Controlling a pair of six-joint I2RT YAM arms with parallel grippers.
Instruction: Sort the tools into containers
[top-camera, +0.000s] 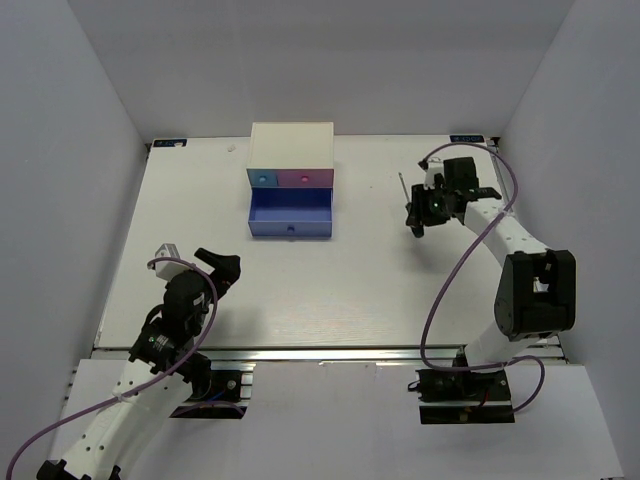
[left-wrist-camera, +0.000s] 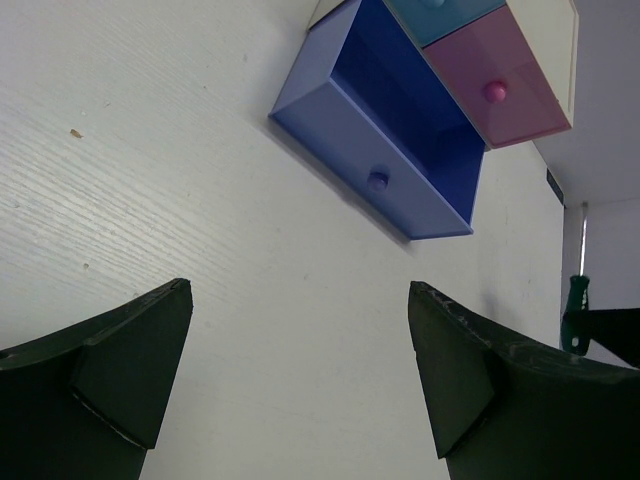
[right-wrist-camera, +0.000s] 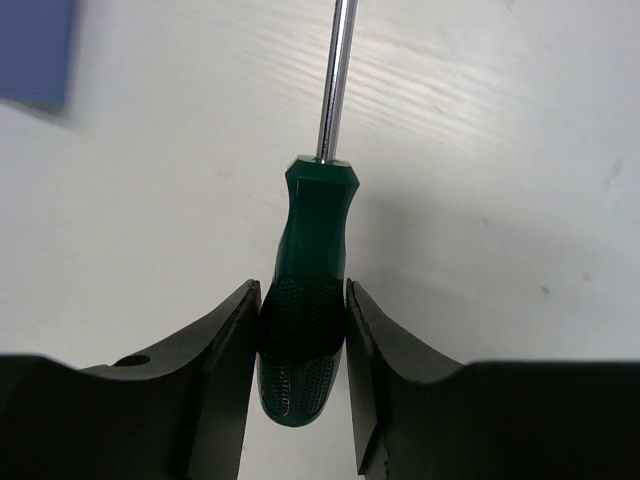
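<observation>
My right gripper (top-camera: 415, 220) is shut on the green-handled screwdriver (right-wrist-camera: 312, 255), its pads pinching the textured end of the handle. The silver shaft (right-wrist-camera: 335, 80) points away from the wrist, above the white table. The screwdriver also shows in the top view (top-camera: 404, 192) and at the right edge of the left wrist view (left-wrist-camera: 577, 305). The white cabinet (top-camera: 291, 146) stands at the back centre. Its periwinkle drawer (top-camera: 290, 216) is pulled open; the light blue (top-camera: 263, 178) and pink (top-camera: 305, 179) drawers are shut. My left gripper (top-camera: 195, 258) is open and empty at the front left. The wrench and the dark-handled screwdrivers are out of view.
The left wrist view looks over bare table toward the open periwinkle drawer (left-wrist-camera: 400, 140) and the pink drawer (left-wrist-camera: 505, 95); what shows of the open drawer's inside holds nothing. Grey walls enclose the table on three sides. A purple cable (top-camera: 440, 300) loops beside the right arm.
</observation>
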